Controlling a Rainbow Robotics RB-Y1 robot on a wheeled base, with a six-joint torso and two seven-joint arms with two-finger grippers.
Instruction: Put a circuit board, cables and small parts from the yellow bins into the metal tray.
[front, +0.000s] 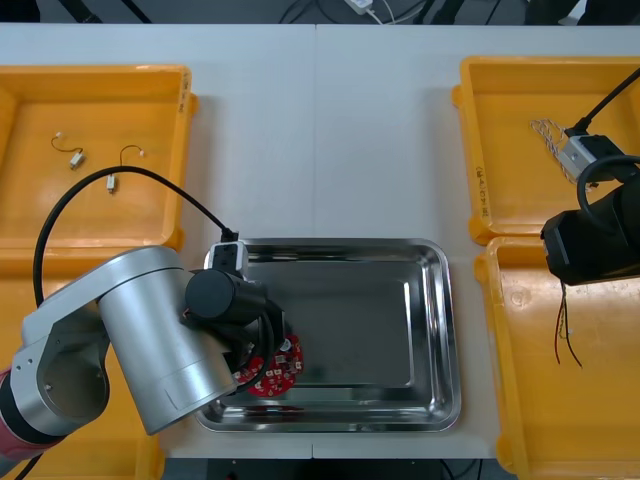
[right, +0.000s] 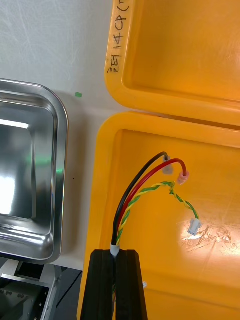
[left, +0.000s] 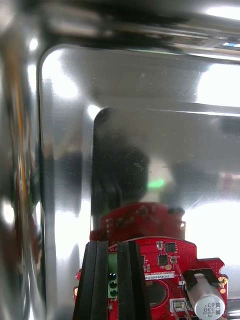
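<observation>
I have the left end effector (left: 112, 246) in the tray's (front: 350, 245) near-left corner, closed on the green terminal block of the red board (front: 280, 370). Right of the tray, the right end effector (right: 115, 252) pinches the cables (right: 145, 185), black, red and yellow-green, above the near bin (right: 170, 285).

- A robot lab.
- A big silver robot arm (front: 150, 340) works over a plain white counter (front: 330, 130).
- Some yellow plastic bins (front: 90, 200) sit beside a shiny metal tray (front: 360, 320).
</observation>
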